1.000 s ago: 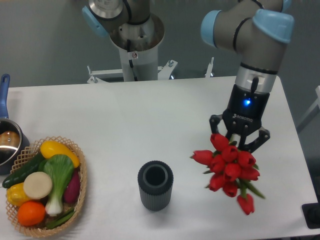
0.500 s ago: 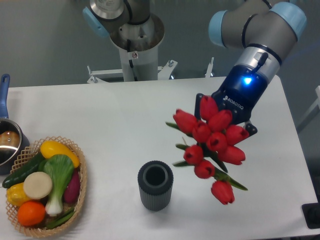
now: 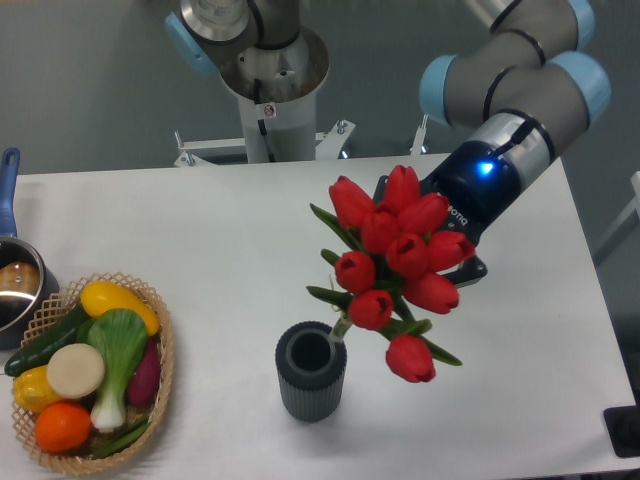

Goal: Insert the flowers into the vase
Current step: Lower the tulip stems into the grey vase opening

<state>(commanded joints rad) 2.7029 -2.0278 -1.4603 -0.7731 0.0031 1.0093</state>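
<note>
The flowers [image 3: 395,262], a bunch of red tulips with green leaves, hang tilted above the table's right half. Their blossoms face the camera and their stems slant down to the left. The stem end [image 3: 338,333] is still above the right rim of the vase's mouth. The vase [image 3: 311,371], a short dark grey ribbed cylinder, stands upright near the front middle of the table with its round mouth open. My gripper [image 3: 432,234] is shut on the flowers from behind and is largely hidden by the blossoms. One dark finger [image 3: 472,270] shows at the bunch's right side.
At the front left sits a wicker basket [image 3: 165,362] holding several vegetables. A steel saucepan [image 3: 14,288] with a blue handle lies at the left edge. The arm's base [image 3: 268,75] stands behind the table. A black object [image 3: 626,431] is at the front right corner.
The arm has swung the flowers up and to the left, tipping them over. The stems now point down at the vase and the stem end hovers above its rim.
</note>
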